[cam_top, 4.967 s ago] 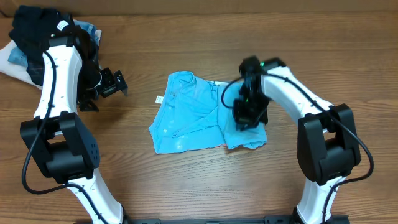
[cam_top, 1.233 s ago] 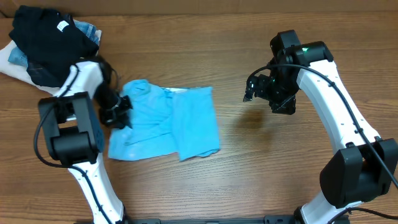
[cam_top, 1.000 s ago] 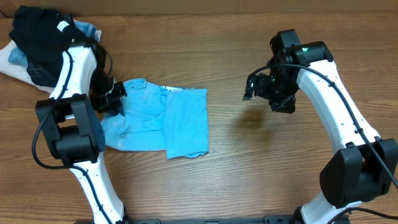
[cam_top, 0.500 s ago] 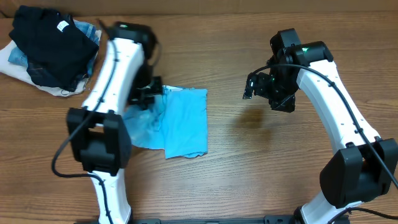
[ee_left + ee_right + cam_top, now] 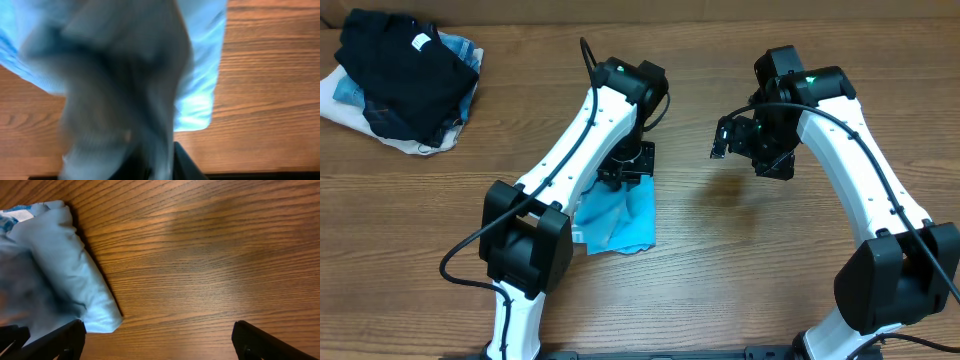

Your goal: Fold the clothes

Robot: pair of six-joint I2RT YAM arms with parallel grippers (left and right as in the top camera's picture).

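The clothes, a sky-blue shirt (image 5: 620, 215), lie as a narrow folded bundle at the table's middle, partly under my left arm. My left gripper (image 5: 625, 165) hangs just above the bundle's upper edge. In the left wrist view, blurred blue cloth (image 5: 200, 75) covers much of the frame and runs down over the jaws, hiding how they stand; one dark finger (image 5: 186, 162) shows. My right gripper (image 5: 728, 140) hovers to the right of the shirt, open and empty. Its wrist view shows a folded edge of the shirt (image 5: 65, 270) at the left and bare wood between the fingers (image 5: 260, 342).
A pile with a black garment (image 5: 400, 70) carrying a white tag, on top of denim and white fabrics, sits at the table's far left corner. Bare wooden tabletop (image 5: 740, 260) spreads right of the shirt and along the front edge.
My left arm has swung from the shirt's left side across to the right, carrying that side over; the shirt is now a narrower bundle. The right arm has moved up and aside, and its gripper has opened.
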